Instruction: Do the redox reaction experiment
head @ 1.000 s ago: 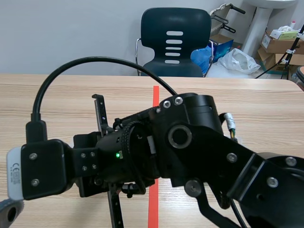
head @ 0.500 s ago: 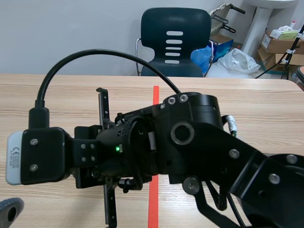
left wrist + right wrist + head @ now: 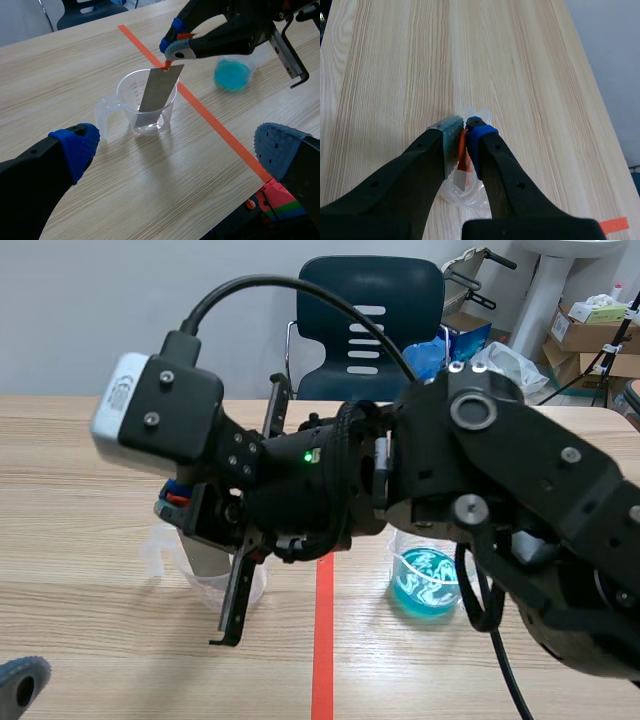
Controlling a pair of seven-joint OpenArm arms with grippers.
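Observation:
A clear plastic measuring cup (image 3: 148, 106) stands just left of the orange tape line. A grey metal strip (image 3: 158, 92) with an orange tag at its top hangs tilted, its lower end inside the cup. My right gripper (image 3: 176, 44) is shut on the tag, directly above the cup. In the right wrist view the right gripper (image 3: 462, 134) pinches the orange tag (image 3: 462, 150) over the cup (image 3: 465, 192). A beaker of blue liquid (image 3: 232, 76) sits right of the tape. My left gripper (image 3: 177, 147) is open, well above the table, facing the cup (image 3: 215, 585).
The right arm (image 3: 470, 470) stretches across the middle of the scene view, above the blue beaker (image 3: 428, 578). A black bracket (image 3: 240, 590) on its wrist hangs beside the cup. A dark chair (image 3: 368, 320) stands beyond the table's far edge.
The right arm has risen and swung up and away, uncovering the cup and the blue beaker. Its gripper now sits over the cup with the strip.

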